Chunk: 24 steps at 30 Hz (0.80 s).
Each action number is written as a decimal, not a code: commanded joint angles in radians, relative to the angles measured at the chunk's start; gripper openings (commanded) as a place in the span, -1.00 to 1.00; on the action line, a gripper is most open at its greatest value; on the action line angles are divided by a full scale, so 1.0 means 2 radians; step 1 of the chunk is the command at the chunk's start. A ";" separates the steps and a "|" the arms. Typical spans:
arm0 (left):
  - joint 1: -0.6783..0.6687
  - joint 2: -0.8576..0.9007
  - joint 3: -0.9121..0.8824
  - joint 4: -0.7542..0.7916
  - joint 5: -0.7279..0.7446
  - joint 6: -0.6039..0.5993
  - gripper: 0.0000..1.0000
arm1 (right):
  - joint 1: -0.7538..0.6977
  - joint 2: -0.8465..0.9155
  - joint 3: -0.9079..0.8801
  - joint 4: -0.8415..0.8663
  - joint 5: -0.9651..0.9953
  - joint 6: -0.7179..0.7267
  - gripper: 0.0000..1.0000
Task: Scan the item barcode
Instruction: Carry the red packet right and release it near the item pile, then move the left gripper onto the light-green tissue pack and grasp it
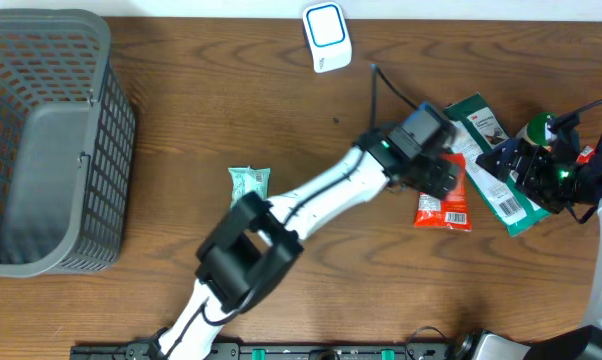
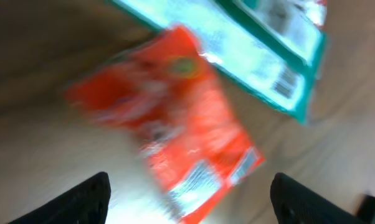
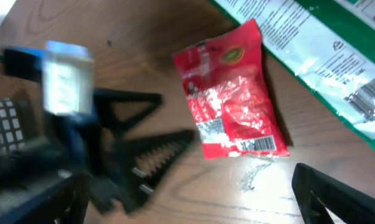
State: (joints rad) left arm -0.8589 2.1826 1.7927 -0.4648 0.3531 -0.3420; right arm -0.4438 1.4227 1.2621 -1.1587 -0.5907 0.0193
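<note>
A red snack packet (image 1: 443,207) lies flat on the wooden table, its barcode facing up near one end (image 3: 262,144). My left gripper (image 1: 443,178) hovers just over its upper end. In the left wrist view the blurred red packet (image 2: 181,124) lies on the table under my left gripper (image 2: 190,208), and the black fingers (image 2: 88,199) stand wide apart and touch nothing. My right gripper (image 1: 511,165) is open at the right, over a flat green packet (image 1: 489,150). Its view shows the packet (image 3: 234,93) ahead and one fingertip (image 3: 337,193) at the lower right. A white scanner (image 1: 326,37) stands at the back edge.
A grey mesh basket (image 1: 106,150) fills the left side. A small pale-green packet (image 1: 249,183) lies mid-table beside my left arm. The flat green packet (image 3: 324,50) has its own barcode and lies right next to the red packet.
</note>
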 commanded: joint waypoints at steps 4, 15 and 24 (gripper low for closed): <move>0.092 -0.139 0.002 -0.100 -0.084 0.021 0.64 | 0.035 0.001 -0.009 -0.001 -0.014 -0.008 0.04; 0.255 -0.193 -0.002 -0.332 -0.145 0.062 -0.85 | 0.241 0.002 -0.125 0.182 0.115 0.090 -0.95; 0.317 -0.193 -0.087 -0.322 -0.145 0.062 -0.85 | 0.361 0.038 -0.233 0.406 0.302 0.124 -0.98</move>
State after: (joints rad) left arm -0.2340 1.7844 1.6863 -1.1309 0.0719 -0.2348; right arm 0.2462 1.4662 0.8391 -0.3828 -0.1780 0.2146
